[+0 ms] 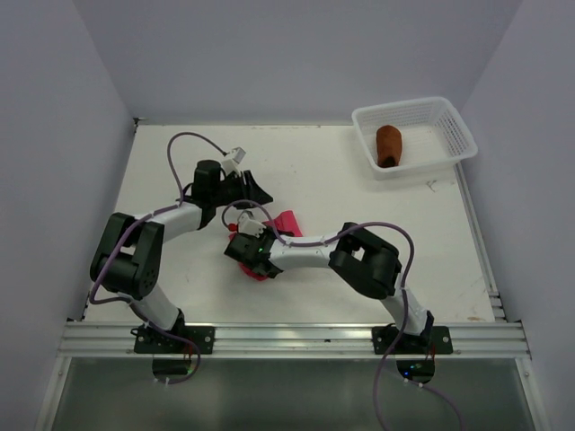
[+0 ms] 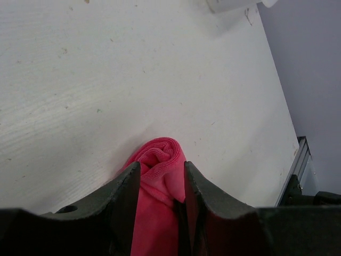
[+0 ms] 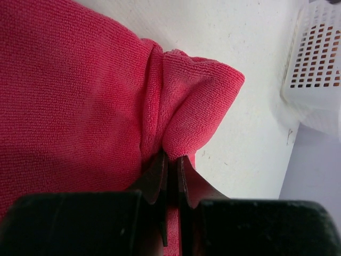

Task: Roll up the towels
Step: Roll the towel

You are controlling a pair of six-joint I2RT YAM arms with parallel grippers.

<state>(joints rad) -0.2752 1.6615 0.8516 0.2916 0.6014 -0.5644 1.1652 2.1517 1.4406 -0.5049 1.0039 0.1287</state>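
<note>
2 arms work the pink towel (image 1: pixel 289 220) on the table (image 1: pixel 359 197): left gripper (image 2: pixel 160 170) half open, empty above it; right gripper (image 3: pixel 171 160) pinched nearly closed on a fold. The brown towel (image 1: pixel 388 145) sits in the basket (image 1: pixel 458 121).

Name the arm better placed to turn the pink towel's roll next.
Left, probably. The left gripper is free above the pink towel, nothing between its fingers, so it could turn the roll onward. The right gripper only pinches a loose fold beside the flat cloth.
</note>
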